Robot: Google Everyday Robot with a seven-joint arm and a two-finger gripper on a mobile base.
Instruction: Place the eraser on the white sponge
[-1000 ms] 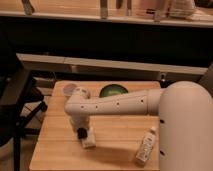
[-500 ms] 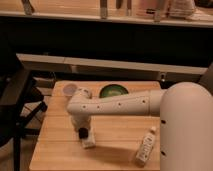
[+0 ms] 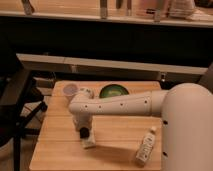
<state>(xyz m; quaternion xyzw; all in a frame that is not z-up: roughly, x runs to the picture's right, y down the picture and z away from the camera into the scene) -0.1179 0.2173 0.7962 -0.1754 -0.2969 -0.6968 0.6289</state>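
My arm reaches in from the right across the wooden table and bends down at its left side. The gripper points down at the table's front left. A small black block, the eraser, shows at the gripper's tip. It is right above the white sponge, which lies flat on the table. I cannot tell whether the eraser touches the sponge or is still held.
A green bowl stands at the back middle, partly behind my arm. A pinkish round lid or cup is at the back left. A white labelled bottle lies at the front right. A dark chair stands left of the table.
Almost nothing. The arm's bend has shifted slightly to the right; the gripper stays over the white sponge with the black block at its tip.
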